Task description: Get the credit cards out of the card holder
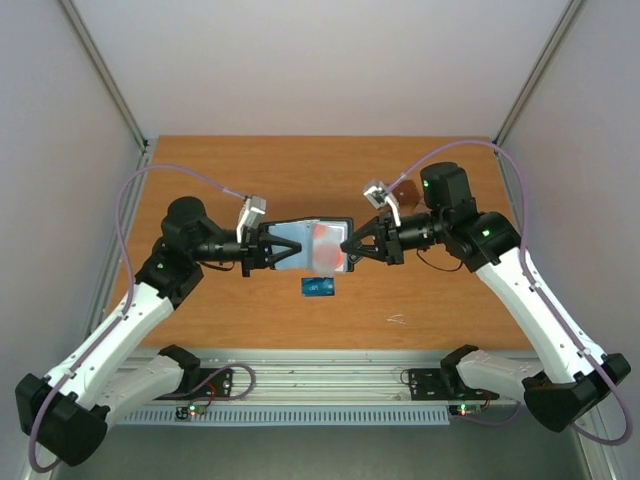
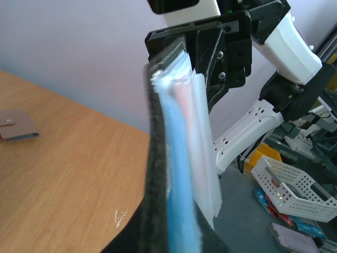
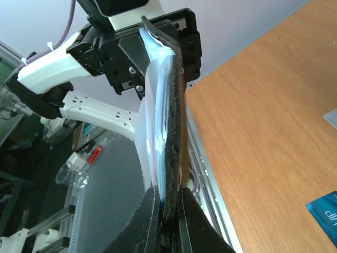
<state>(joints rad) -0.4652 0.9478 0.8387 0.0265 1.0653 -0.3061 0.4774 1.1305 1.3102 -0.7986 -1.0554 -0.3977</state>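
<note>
A small black folding card holder (image 1: 300, 245) with a light blue inner lining is held up above the wooden table (image 1: 250, 180), stretched open between two robot arms that face each other. The left fingers (image 1: 265, 262) are closed on one end of the holder and the right fingers (image 3: 145, 226) are pressed together on the black edge of the opposite end. In the right wrist view that edge sits squeezed between the two dark fingertips, and the holder runs straight away from them to the other arm's fingers. A white card with a red circle (image 1: 328, 245) lies in the lining at the end nearer the right fingers. In the left wrist view pale, thin plastic sleeves stick out sideways from the blue lining. A blue credit card (image 1: 318, 288) lies flat on the table just below the held holder, between the two sets of fingers. A dark brown wallet (image 1: 405, 190) rests on the table behind the right fingers.
</note>
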